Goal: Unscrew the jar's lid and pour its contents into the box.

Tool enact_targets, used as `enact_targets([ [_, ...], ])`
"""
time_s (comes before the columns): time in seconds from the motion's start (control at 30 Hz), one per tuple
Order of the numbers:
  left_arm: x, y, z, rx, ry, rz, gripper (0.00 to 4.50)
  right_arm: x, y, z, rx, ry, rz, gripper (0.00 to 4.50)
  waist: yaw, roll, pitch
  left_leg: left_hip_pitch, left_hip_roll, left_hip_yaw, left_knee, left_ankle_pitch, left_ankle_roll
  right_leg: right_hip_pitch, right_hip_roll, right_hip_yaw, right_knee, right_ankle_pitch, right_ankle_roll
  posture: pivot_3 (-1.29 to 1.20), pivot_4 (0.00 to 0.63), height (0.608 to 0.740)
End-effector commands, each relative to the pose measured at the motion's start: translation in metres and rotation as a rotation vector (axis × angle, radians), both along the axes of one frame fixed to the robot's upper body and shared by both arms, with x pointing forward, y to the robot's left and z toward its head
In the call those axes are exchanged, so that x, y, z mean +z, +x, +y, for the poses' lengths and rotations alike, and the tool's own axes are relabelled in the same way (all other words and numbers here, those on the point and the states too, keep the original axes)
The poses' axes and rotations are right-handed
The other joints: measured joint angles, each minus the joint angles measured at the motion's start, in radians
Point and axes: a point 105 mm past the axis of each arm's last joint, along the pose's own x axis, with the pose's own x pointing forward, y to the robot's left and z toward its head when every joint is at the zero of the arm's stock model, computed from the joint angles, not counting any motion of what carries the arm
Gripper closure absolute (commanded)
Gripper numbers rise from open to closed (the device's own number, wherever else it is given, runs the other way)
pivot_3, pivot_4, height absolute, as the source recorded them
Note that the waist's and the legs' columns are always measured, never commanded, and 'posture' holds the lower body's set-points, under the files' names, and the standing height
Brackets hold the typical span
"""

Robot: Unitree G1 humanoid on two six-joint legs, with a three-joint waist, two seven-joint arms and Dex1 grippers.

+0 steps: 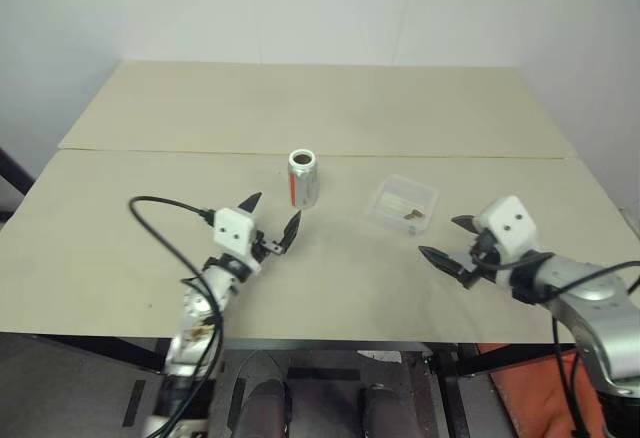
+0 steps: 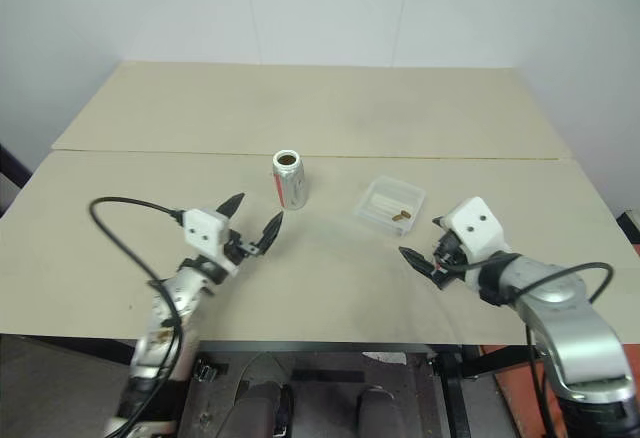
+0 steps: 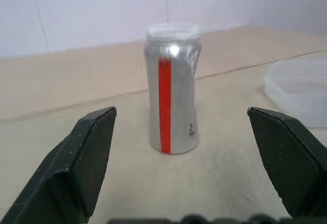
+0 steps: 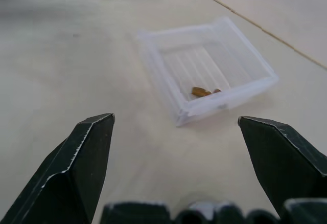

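I see the left claw [image 1: 270, 217] standing wide open with nothing between its fingers, hovering just above the worktop [image 1: 330, 108]. The jar [image 1: 303, 178] stands upright on the worktop just ahead of this claw and a little toward the robot's right of its line, apart from both fingertips. In the left wrist view the jar sits between the two spread fingers, further out, with its red stripe facing the camera; its mouth is open at the top, no cap on it.

I see the right claw [image 1: 447, 239] also spread wide and empty, held low over the worktop, pointing toward the robot's left. The box [image 1: 402, 205] lies flat on the worktop just beyond and slightly ahead of this claw, not touching either finger. In the right wrist view the box lies ahead of the claw, between the lines of its two fingers. The contents [image 4: 205, 91], a few small brownish bits, lie inside the box against its wall nearest this claw.

Jar and box are near each other but apart, the jar on the left claw's side and the box on the right claw's side. The two claws are well apart from one another. A black cable [image 1: 165, 228] loops out from behind the left claw, along its arm.
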Motion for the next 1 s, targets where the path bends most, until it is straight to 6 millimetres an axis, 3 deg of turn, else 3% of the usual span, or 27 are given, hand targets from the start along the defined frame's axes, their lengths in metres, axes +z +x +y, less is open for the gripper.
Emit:
enact_targets([
  [0.03, 0.033, -0.043, 0.012, -0.237, 0.037, -0.01, 0.02, 0.031, -0.015, -0.019, 0.094, -0.046, -0.099, 0.0, -0.007, 0.0, 0.0, 0.001, 0.001, 0.0, 0.0, 0.0, 0.0, 0.001, 0.0, 0.0, 0.0, 0.0, 0.0, 0.0, 0.15, 0.74],
  [0.2, 0.047, -0.065, 0.031, -0.271, 0.007, 0.036, 0.02, 0.039, -0.026, -0.036, 0.194, -0.131, -0.098, 0.0, -0.011, 0.001, 0.0, 0.016, 0.006, 0.005, -0.001, -0.001, 0.001, 0.016, 0.001, 0.0, -0.004, 0.0, -0.002, 0.0, 0.15, 0.74],
  [0.5, 0.039, -0.069, 0.044, -0.233, 0.036, 0.06, 0.02, 0.048, -0.029, -0.035, 0.287, -0.166, -0.091, 0.0, -0.019, 0.001, 0.0, 0.023, 0.008, 0.012, -0.001, -0.001, 0.001, 0.023, 0.004, 0.002, -0.005, -0.002, -0.005, 0.0, 0.15, 0.74],
  [0.57, 0.036, -0.07, 0.045, -0.225, 0.049, 0.074, 0.02, 0.051, -0.032, -0.031, 0.311, -0.154, -0.107, 0.0, -0.019, 0.0, 0.0, 0.023, 0.008, 0.012, -0.001, -0.001, 0.001, 0.023, 0.004, 0.002, -0.005, -0.002, -0.005, 0.0, 0.15, 0.74],
  [0.67, 0.034, -0.072, 0.052, -0.182, 0.101, 0.095, 0.02, 0.073, -0.044, -0.009, 0.402, -0.031, -0.171, 0.0, -0.019, 0.0, 0.0, 0.022, 0.008, 0.012, -0.002, -0.001, 0.001, 0.022, 0.004, 0.002, -0.005, -0.002, -0.005, 0.0, 0.15, 0.74],
  [0.77, 0.043, -0.075, 0.061, -0.119, 0.075, 0.072, 0.02, 0.085, -0.047, 0.005, 0.448, 0.011, -0.179, 0.0, -0.022, 0.0, 0.0, 0.022, 0.01, 0.011, -0.002, -0.001, 0.001, 0.02, 0.004, 0.004, -0.005, -0.002, -0.005, 0.0, 0.15, 0.74],
  [1.0, 0.054, -0.095, 0.065, -0.121, 0.04, 0.062, 0.02, 0.062, -0.028, 0.005, 0.437, -0.035, -0.085, 0.0, -0.014, -0.001, 0.0, 0.019, 0.01, 0.012, -0.002, -0.002, 0.001, 0.018, 0.003, 0.003, -0.008, -0.002, -0.006, 0.0, 0.15, 0.74],
])
